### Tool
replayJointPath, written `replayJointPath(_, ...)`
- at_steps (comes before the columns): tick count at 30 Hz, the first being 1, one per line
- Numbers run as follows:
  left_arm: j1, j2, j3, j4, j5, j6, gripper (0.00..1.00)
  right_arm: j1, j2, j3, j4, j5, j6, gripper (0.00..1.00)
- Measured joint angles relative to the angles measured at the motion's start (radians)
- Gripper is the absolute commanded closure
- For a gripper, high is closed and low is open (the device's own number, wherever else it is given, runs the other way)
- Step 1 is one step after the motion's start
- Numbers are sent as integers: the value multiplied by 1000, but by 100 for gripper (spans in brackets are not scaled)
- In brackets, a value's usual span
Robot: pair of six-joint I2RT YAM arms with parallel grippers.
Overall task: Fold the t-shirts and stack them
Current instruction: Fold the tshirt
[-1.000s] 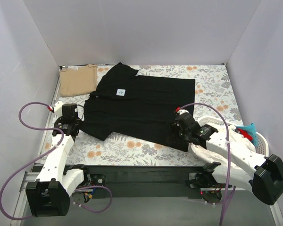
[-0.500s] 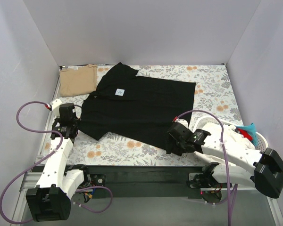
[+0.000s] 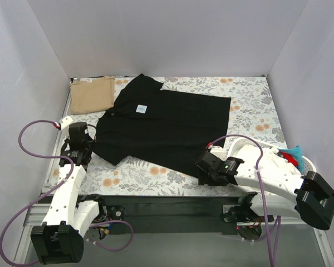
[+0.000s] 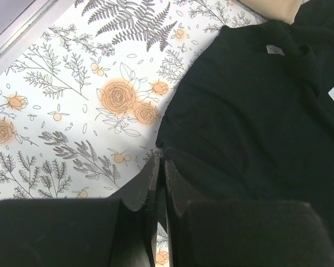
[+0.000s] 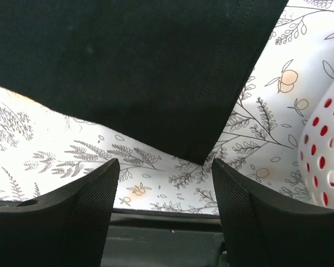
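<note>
Currently the black t-shirt (image 3: pixel 167 130) lies spread flat across the middle of the floral cloth (image 3: pixel 250 103). Its collar points to the cloth's far-left side and a small white label (image 3: pixel 142 109) sits face up near the collar. The tan t-shirt (image 3: pixel 92 93) is folded on the cloth's far-left corner, beside the black sleeve; can't tell if they touch.

The left gripper (image 4: pixel 160 164) is at the cloth's left side, raised well over the print, jaws pressed nearly together with only a thin slit between. Its tips sit right at the hem of the black shirt's near sleeve; can't tell if any fabric is pinched.

The right gripper (image 5: pixel 166 167) is at the cloth's near edge, right of centre, jaws spread wide and holding nothing. The near-right corner of the black shirt's bottom hem hangs just beyond the gap, and bare floral print shows between the fingers (image 5: pixel 94 211).

A white perforated basket (image 5: pixel 328 167) sits at the cloth's near-right corner, red showing through its holes.
</note>
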Motion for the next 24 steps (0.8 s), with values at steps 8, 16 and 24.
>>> replayJointPath(8, 0, 0, 0, 1, 12, 6, 100, 4, -57, -63, 73, 37, 58, 30)
replayJointPath(16, 0, 0, 0, 4, 20, 7, 100, 6, -76, -80, 92, 61, 88, 32)
replayJointPath(24, 0, -3, 0, 4, 29, 7, 100, 5, -64, -80, 80, 76, 92, 47)
